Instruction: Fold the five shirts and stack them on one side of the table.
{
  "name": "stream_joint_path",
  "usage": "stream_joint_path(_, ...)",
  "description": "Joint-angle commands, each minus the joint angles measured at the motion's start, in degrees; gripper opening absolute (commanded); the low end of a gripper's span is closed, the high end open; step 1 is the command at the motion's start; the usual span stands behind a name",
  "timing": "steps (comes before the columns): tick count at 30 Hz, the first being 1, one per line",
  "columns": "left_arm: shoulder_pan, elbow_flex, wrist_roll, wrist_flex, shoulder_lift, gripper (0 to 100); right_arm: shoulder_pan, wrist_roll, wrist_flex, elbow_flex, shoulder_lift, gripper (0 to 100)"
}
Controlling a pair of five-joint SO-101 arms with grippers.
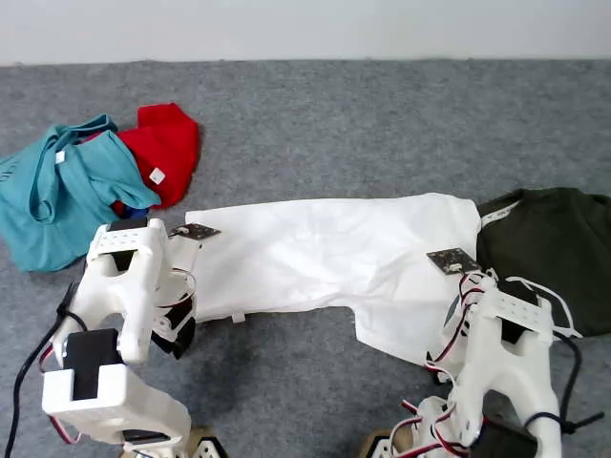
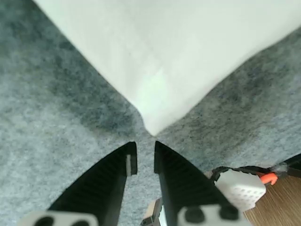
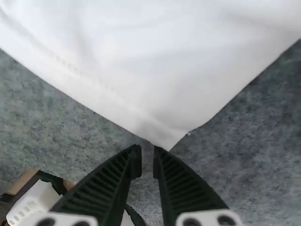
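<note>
**tinkerbot:** How far along would you say you are here?

**foldfan:** Early days, honestly. Going from the left of the high view: your teal shirt (image 1: pixel 57 191) is bunched in a heap at the upper left. The red shirt (image 1: pixel 170 148) is crumpled against it, partly tucked underneath. There's a scrap of blue (image 1: pixel 136 212) peeking out between them, which might be the fifth shirt, but I can't tell. None of that looks folded.

**tinkerbot:** And the grippers?

**foldfan:** Your left gripper (image 2: pixel 146 150) sits just off the lower left corner of the white shirt (image 1: pixel 325 258). Its fingers have only a narrow gap and nothing pinched. The white shirt is laid out as a long strip across the middle of the grey felt table (image 1: pixel 315 114). I'd say that's the one in hand, and it's not a finished fold yet. Your right gripper (image 3: pixel 146 153) is in the same pose at the lower right corner, barely parted and empty.

**tinkerbot:** Far right?

**foldfan:** The dark green shirt (image 1: pixel 549 243) lies there touching the white one's end. It looks compact, maybe folded already. So that's one possibly done and no real stack yet.
</note>
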Motion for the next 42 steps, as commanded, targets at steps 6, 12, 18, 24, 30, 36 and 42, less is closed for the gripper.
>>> stream_joint_path(6,0.26,0.13,0.44,0.0,-1.49,8,0.57,0.79,-0.04,-1.05,-0.22,9.9)
stream_joint_path(12,0.26,0.13,0.44,0.0,-1.49,8,0.57,0.79,0.04,-1.05,-0.22,11.2)
stream_joint_path(18,0.26,0.13,0.44,0.09,-1.49,8,0.57,0.88,-0.04,-1.05,-0.22,11.2)
stream_joint_path(24,0.26,0.22,0.44,0.09,-1.49,8,1.01,0.88,0.84,-2.2,-0.22,11.2)
stream_joint_path(30,0.26,1.63,0.44,-0.18,-1.49,8,2.24,0.97,3.91,-7.12,-0.22,11.2)
stream_joint_path(36,0.26,1.63,0.44,-0.18,-1.49,8,2.15,0.7,1.45,-6.68,0.4,11.2)
stream_joint_path(42,0.26,1.63,0.44,-0.18,-1.49,8,2.07,0.62,1.27,-4.04,-0.13,11.1)
